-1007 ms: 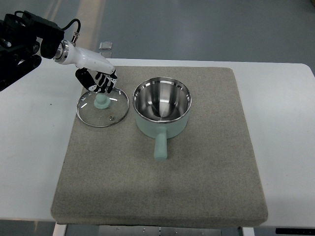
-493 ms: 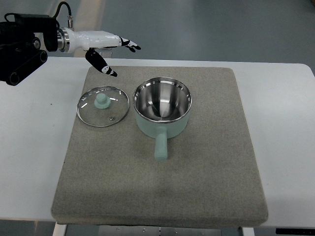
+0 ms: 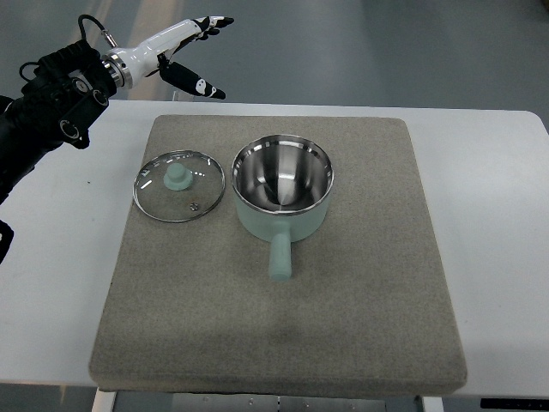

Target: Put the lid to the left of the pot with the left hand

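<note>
A round glass lid (image 3: 179,185) with a mint green knob lies flat on the grey mat, just left of the pot and close to its rim. The pot (image 3: 282,193) is mint green with a shiny steel inside, and its handle points toward the near edge. My left hand (image 3: 204,53) hangs in the air beyond the far left corner of the mat, well above and behind the lid. Its fingers are spread open and hold nothing. The right arm does not show.
The grey felt mat (image 3: 343,300) covers most of the white table (image 3: 502,215). My black left forearm (image 3: 47,103) crosses the upper left corner of the picture. Grey floor lies past the table's far edge.
My left hand has let go of the lid's knob, opened its fingers, and lifted up and away toward the far side. The lid stays flat beside the pot.
</note>
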